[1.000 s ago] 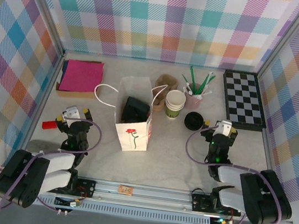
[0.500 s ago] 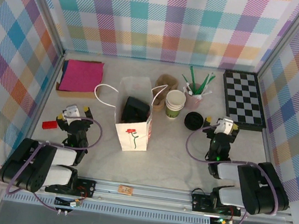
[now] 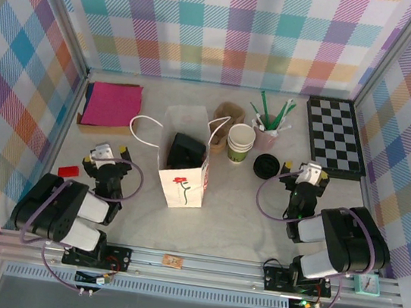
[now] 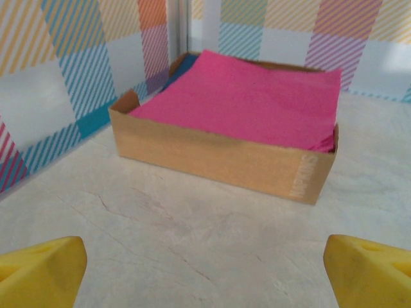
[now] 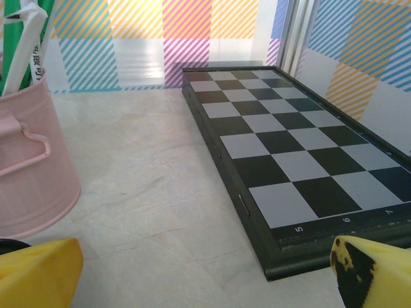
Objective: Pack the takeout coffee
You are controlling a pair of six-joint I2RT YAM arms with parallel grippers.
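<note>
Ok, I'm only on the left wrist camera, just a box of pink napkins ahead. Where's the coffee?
Observer: From above, I can't make out the takeout coffee; a boxy black object sits inside the white paper bag.
Operator: And the right arm?
Observer: The right gripper rests between a loose black lid and the chessboard, jaws open, holding nothing.
Operator: Anything beside the bag?
Observer: A stack of cups stands between the bag and that loose lid.

Boxy black object partly hidden inside paper bag (image 3: 183, 188); pink bucket (image 5: 32, 160) partly beyond right wrist view's edge.
</note>
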